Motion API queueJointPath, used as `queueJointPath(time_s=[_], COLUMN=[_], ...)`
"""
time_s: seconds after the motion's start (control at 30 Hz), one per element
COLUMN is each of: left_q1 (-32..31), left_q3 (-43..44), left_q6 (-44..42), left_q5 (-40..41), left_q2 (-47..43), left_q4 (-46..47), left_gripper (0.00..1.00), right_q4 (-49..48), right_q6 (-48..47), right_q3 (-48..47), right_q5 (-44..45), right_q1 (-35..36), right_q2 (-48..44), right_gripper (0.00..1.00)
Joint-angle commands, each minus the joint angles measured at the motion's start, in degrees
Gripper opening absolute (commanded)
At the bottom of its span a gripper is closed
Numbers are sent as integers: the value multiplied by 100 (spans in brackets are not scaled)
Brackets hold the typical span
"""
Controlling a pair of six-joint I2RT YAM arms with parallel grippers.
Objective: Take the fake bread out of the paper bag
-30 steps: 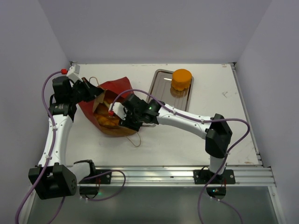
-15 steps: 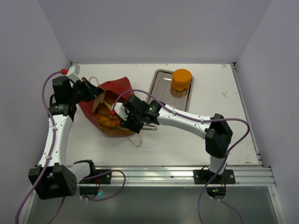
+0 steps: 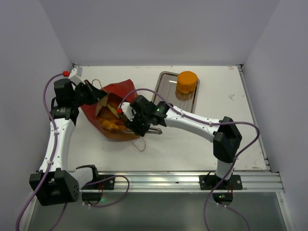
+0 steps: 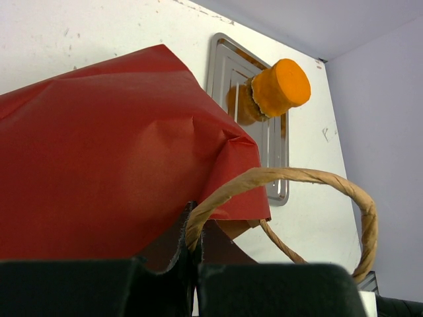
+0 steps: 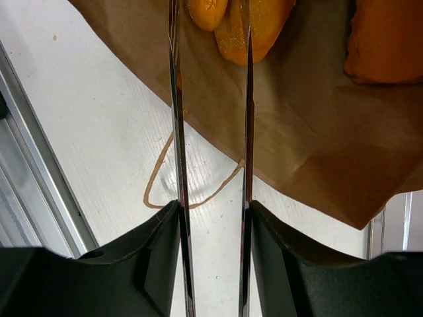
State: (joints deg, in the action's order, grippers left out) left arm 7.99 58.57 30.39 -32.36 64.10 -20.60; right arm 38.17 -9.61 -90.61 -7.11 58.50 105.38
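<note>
The red paper bag lies on its side at the left, its brown inside showing. My left gripper is shut on the bag's rim, with the cord handle running in between the fingers. Several golden pieces of fake bread lie in the bag's mouth. My right gripper is at that mouth, holding metal tongs part way closed round a golden piece; the tips run off the frame's top. Another orange piece lies deeper in.
A metal tray stands right of the bag with a round orange bun at its far end. The bag's other cord handle lies looped on the table. An aluminium rail runs along the near edge.
My right gripper has hardly moved from the bag's mouth. The left gripper and the bag have stayed where they were.
</note>
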Motion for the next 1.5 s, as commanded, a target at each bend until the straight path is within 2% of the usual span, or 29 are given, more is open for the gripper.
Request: queueJointPath(time_s=[0.0,0.13,0.33,0.47,0.97,1.47], left_q1=[27,36,36,27,27,36], left_q3=[-38,-38,-47,-47,102,225], left_q6=[55,55,55,46,81,274], left_q5=[-174,-165,-157,-139,36,283], left_q2=[-125,-143,-143,-143,-108,-81], left_q4=[100,100,109,109,39,82], left_gripper=[0,0,0,0,0,0], right_q4=[-161,-152,-117,-100,-100,313], right_q6=[222,266,223,187,-173,-823], right_q3=[8,-53,-97,-80,271,931], right_q5=[-290,-422,-563,-800,-1705,-1978], right_q1=[-67,-76,-260,-584,-1104,-1455], right_q2=[-238,-124,-228,-456,-1415,-2460], right_gripper=[47,40,9,0,0,0])
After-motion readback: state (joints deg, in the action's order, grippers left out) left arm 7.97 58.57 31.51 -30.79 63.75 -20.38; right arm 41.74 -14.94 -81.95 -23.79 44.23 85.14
